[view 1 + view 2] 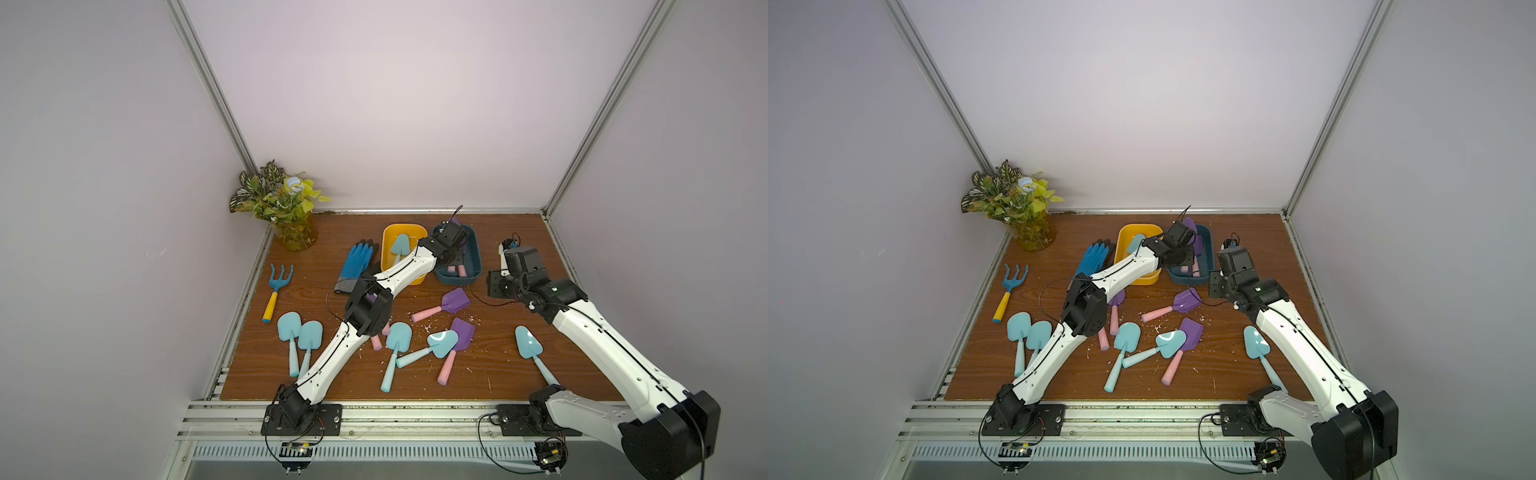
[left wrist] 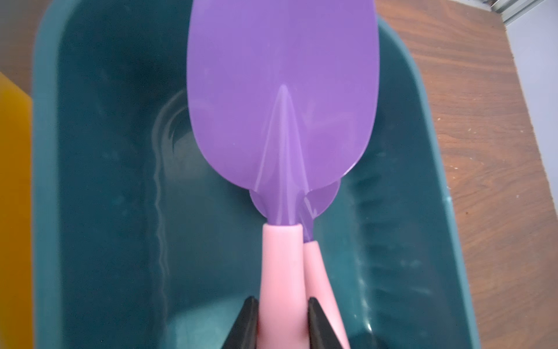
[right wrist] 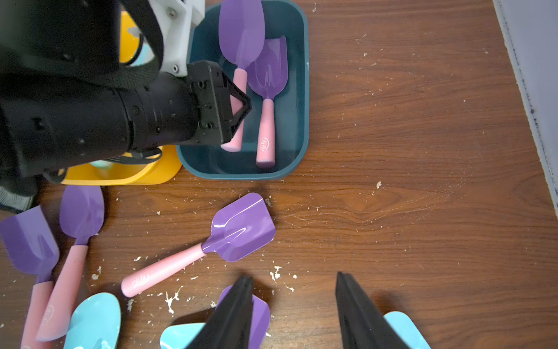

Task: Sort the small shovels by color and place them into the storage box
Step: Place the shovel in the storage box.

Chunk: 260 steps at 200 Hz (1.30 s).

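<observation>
Left gripper (image 2: 281, 302): fingers clamped on the pink handle of the held shovel (image 2: 280, 90), purple blade, low over the inside of the teal box (image 3: 303, 121) and lined up with its length; can't tell if it touches the box floor. A second purple shovel (image 3: 267, 99) lies flat in the same box just beside it, handle toward the near end. Yellow box (image 1: 390, 253) sits touching the teal one on its left and has one aqua shovel (image 1: 401, 245) in it, partly hidden by the left arm. Right gripper (image 3: 294, 302): fingers apart, nothing between them, hovering above the wooden table (image 1: 490, 370) right of the teal box. Loose purple shovel (image 3: 241, 228) lies on the table just in front of the teal box, handle pointing left. Two more purple shovels (image 3: 81, 211) are partly under the left arm. Near the front of the table, a square purple shovel (image 1: 462, 332) lies under the blade of a crossed aqua shovel (image 1: 442, 343), with another aqua one (image 1: 398, 336) touching that one's handle. An aqua pair (image 1: 309, 334) lies side by side at the left, and a lone aqua shovel (image 1: 528, 343) is at the right by the right arm. Blue rake (image 1: 279, 282) with a yellow handle, blue gloves (image 1: 357, 259) and a jar of leaves (image 1: 291, 216) stay on the left side. White crumbs (image 3: 172, 299) are scattered on the wood.
</observation>
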Tool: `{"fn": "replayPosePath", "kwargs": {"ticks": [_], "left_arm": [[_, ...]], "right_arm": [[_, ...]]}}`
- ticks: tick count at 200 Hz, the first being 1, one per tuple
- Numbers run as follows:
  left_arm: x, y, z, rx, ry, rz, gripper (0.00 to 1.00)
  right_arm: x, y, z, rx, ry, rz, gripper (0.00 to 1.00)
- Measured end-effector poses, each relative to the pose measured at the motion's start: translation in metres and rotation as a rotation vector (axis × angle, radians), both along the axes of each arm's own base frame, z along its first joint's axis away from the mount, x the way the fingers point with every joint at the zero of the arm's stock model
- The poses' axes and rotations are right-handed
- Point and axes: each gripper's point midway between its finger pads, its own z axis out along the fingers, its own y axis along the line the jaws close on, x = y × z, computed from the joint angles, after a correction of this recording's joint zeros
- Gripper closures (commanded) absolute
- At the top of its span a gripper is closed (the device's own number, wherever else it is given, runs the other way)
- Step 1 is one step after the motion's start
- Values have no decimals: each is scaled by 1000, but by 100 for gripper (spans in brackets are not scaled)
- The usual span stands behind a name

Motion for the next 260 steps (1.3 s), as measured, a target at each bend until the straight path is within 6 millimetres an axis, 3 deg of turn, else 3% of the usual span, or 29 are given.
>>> {"fn": "replayPosePath", "kwargs": {"ticks": [70,117,160,260], "left_arm": [[6,8,-2,2,2,22,93],[8,9,-5,-7,9,37,90],[8,10,-19,4,26,36,85],[9,7,-17,-9,19,36,71]], "right_arm": [[1,-3,-1,-13,1,6,49],[2,-4,-15,-31,34,12,48],[6,-5,-16,-34,31,13,48],[6,-9,-20,-37,38,6,48]]}}
